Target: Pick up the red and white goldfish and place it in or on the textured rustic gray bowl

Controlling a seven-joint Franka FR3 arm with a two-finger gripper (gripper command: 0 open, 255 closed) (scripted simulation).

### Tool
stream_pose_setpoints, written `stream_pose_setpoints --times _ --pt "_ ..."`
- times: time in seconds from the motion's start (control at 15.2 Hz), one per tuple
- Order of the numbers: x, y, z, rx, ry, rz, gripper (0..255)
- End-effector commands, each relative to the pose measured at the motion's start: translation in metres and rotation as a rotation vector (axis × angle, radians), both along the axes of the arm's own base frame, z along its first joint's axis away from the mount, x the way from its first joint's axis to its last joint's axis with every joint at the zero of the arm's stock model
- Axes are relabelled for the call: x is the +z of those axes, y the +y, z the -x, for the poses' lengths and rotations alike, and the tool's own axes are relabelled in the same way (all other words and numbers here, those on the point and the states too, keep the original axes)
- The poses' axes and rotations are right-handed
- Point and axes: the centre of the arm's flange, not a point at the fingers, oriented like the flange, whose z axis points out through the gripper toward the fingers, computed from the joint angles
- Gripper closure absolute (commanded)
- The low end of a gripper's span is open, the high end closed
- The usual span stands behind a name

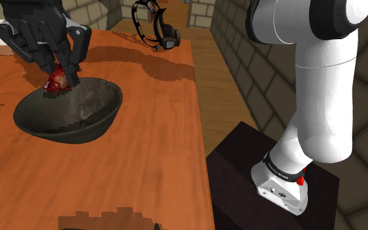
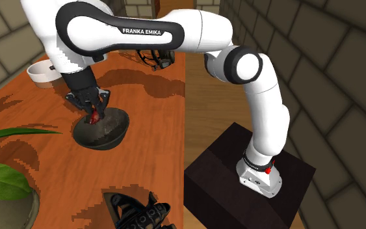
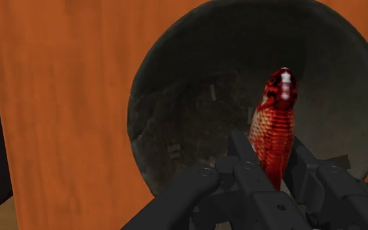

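Across the orange desk [image 1: 150,163]: reaching with the white arm [image 1: 323,85] from the dark stand [image 1: 241,163] toward the shoulder view's left. On the desk there, a dark grey bowl [image 1: 65,131], rough-faced inside, upright. Over the bowl, toward its rim on the shoulder view's left, the black pincer [image 1: 63,73], clamped narrow on the fish [image 3: 274,124]. Red and white, scaled, gripped by one end, the other pointing down into the hollow, well inside the rim by the wrist view. Touching the bowl's floor or hanging clear: impossible to tell.

Judged stage: past the carry, short of the release.

Possible trouble from here: letting go with the fish too near the rim and sending it over the edge onto the desk. Dropping from too high and bouncing it out off the sloped wall. Lowering too far and knocking the pincer against the rim, tipping or shoving the bowl. Opening only partway and dragging the fish back up on the way out. Safer: centring first, opening fully, lifting straight.
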Motion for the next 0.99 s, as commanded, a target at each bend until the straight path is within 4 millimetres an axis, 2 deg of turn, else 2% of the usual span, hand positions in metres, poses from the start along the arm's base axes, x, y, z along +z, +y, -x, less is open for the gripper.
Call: stream_pose_setpoints --times 0.0,0.2,0.73,0.79,0.92 --pt "-0.010 0.000 0.000 0.000 0.000 0.000 255" --pt "-0.027 0.000 0.000 0.000 0.000 0.000 255" --pt "-0.027 0.000 0.000 0.000 0.000 0.000 255" --pt "-0.027 0.000 0.000 0.000 0.000 0.000 0" --pt "-0.027 0.000 0.000 0.000 0.000 0.000 0"
